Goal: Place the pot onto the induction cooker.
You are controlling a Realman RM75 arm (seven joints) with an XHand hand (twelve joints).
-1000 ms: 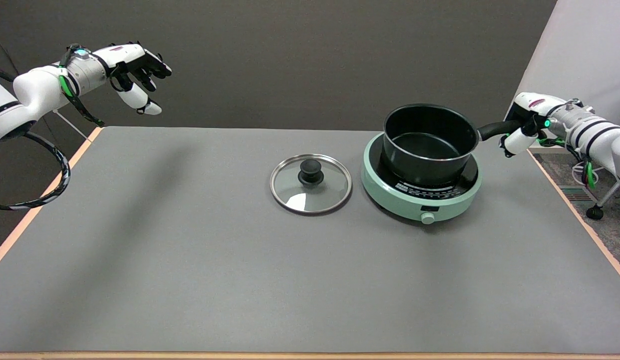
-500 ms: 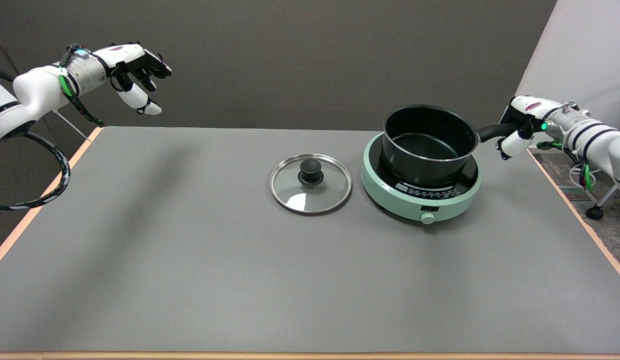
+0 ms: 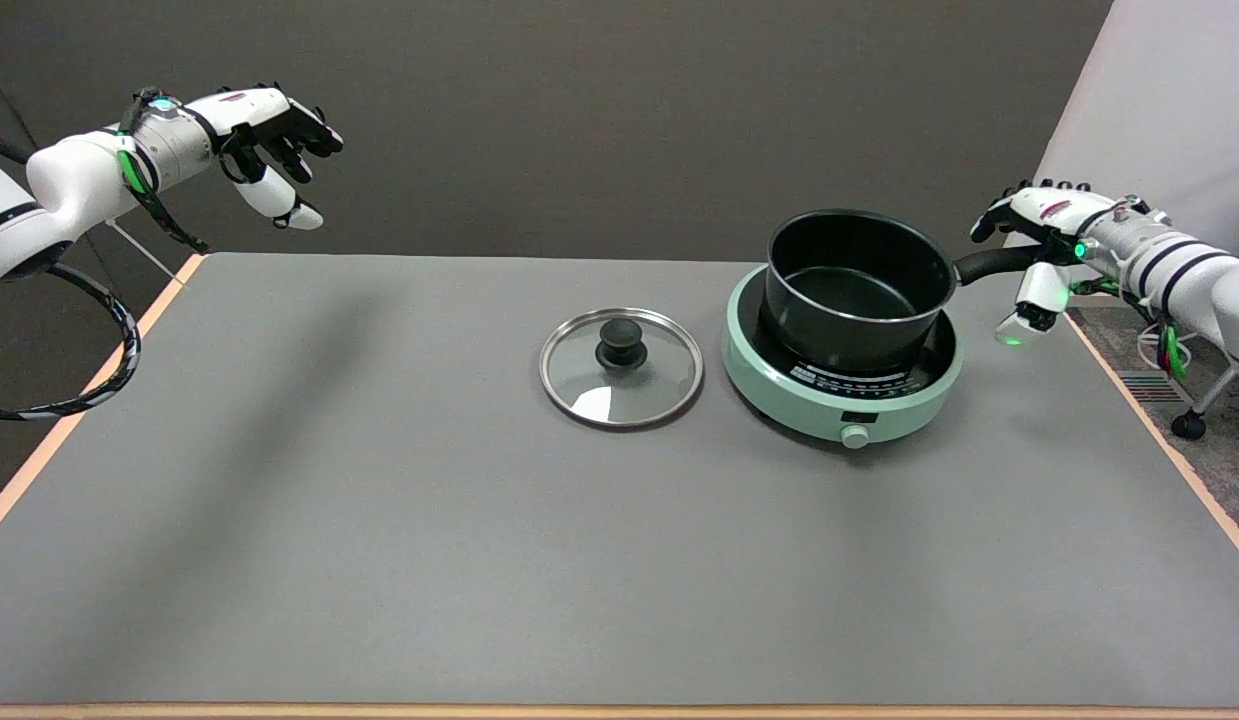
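A black pot stands upright on the mint-green induction cooker at the table's right side. Its black handle points right, toward my right hand. The hand's fingers are spread out above the end of the handle and its thumb hangs down below it, so the hand no longer grips the handle. Whether the palm still touches the handle's tip is hidden.
A glass lid with a black knob lies flat on the grey table just left of the cooker. The idle left hand hangs in the air at the far left. The table's right edge runs below my right arm.
My right hand has let go of the pot's handle: the fingers lifted and spread, and the thumb swung down. The pot stays put on the cooker.
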